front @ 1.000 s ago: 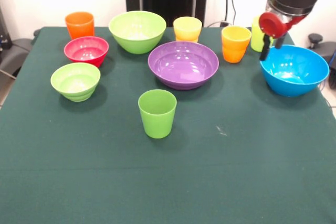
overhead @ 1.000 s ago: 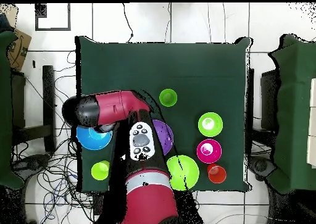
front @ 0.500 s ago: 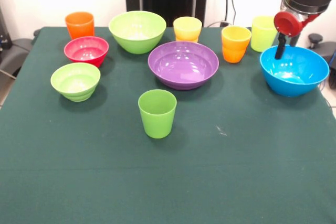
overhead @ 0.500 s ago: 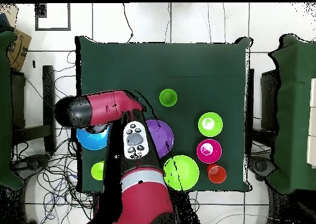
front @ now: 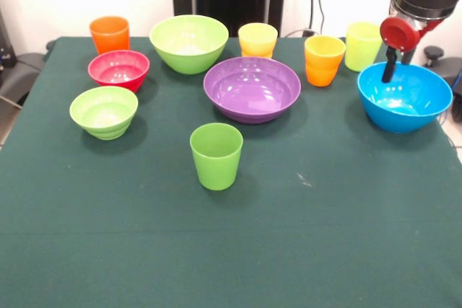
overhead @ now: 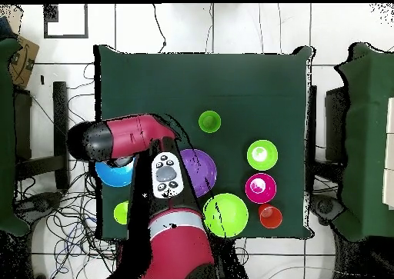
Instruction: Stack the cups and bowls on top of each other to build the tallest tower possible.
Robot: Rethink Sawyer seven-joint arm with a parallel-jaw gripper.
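**Green tabletop, every cup and bowl on its own, arm over the blue bowl**

Green cloth covers the table [front: 346, 250], and nothing is stacked on it: no tower anywhere, each piece sits alone. Closest to the camera in the front view is the ribbed green cup [front: 216, 155], upright and well apart from everything else. Behind it comes the wide purple bowl [front: 252, 89] in the middle, with the small lime green bowl [front: 104, 111] off to the picture's left. A bit further back on that side sits the small red bowl [front: 118, 69], just beside the small lime one.

Over on the picture's right is the large blue bowl [front: 404, 96]. The gripper [front: 389, 68] hangs at its far rim, a dark tip dipping just inside the bowl, under the arm's red and black wrist. It's spread wide open, though only one dark tip shows and it isn't clearly holding anything. From overhead the arm [overhead: 127, 137] covers most of the blue bowl.

Back row, picture's left to right: orange cup [front: 110, 34], large lime green bowl [front: 188, 42], pale yellow cup [front: 258, 39], orange-yellow cup [front: 324, 60], then the yellow-green cup [front: 362, 45] near the blue bowl's far side. All upright, none touching.
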